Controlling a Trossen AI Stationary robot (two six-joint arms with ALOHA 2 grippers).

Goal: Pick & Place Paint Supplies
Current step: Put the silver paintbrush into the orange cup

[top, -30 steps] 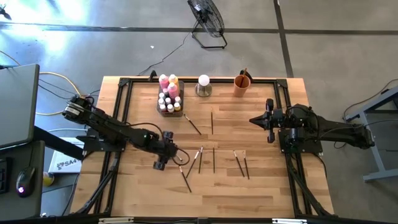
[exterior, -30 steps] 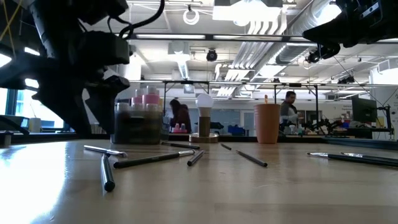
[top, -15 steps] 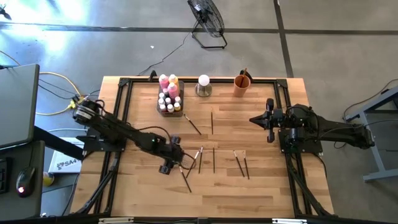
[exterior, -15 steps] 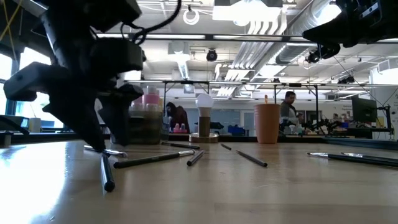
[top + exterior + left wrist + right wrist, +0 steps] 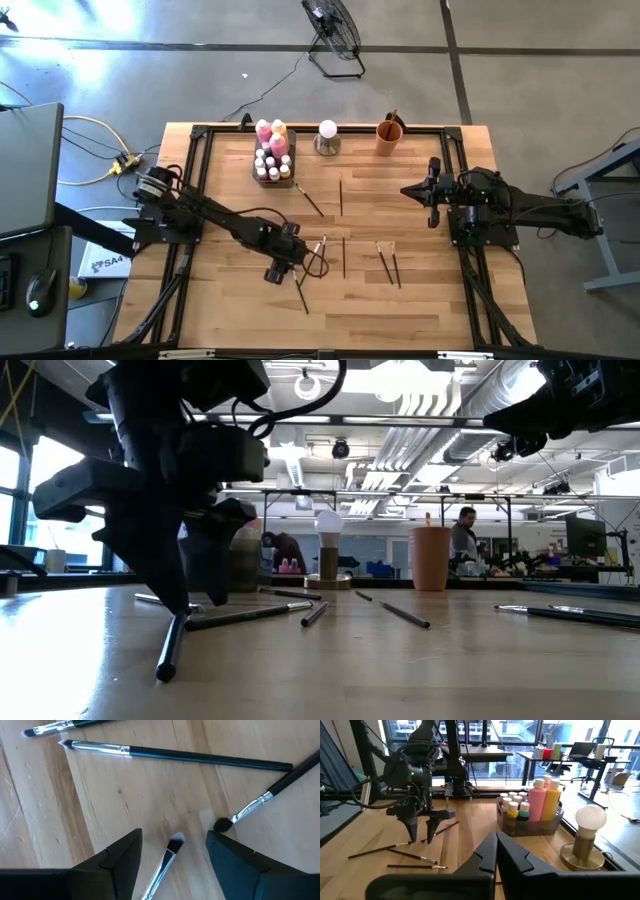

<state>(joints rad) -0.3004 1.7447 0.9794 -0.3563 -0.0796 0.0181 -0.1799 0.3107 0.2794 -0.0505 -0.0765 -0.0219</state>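
Several thin dark-handled paintbrushes lie flat and scattered on the wooden table. Pink, yellow and small white-capped paint bottles stand in a clear tray at the far side. My left gripper is open and points steeply down over the brushes. One brush lies between its two fingers, bristle head just past the fingertips. In the low view the left gripper reaches almost to the table. My right gripper hovers shut near the right edge, holding nothing.
A white ball on a metal base and an orange cup with a brush in it stand at the far edge. A black frame runs round the table. Bare wood lies along the near edge.
My left gripper has moved toward the table's right edge and a little toward the near edge, sinking close to the table until its fingers straddle a brush. It has stayed open. My right arm has kept still.
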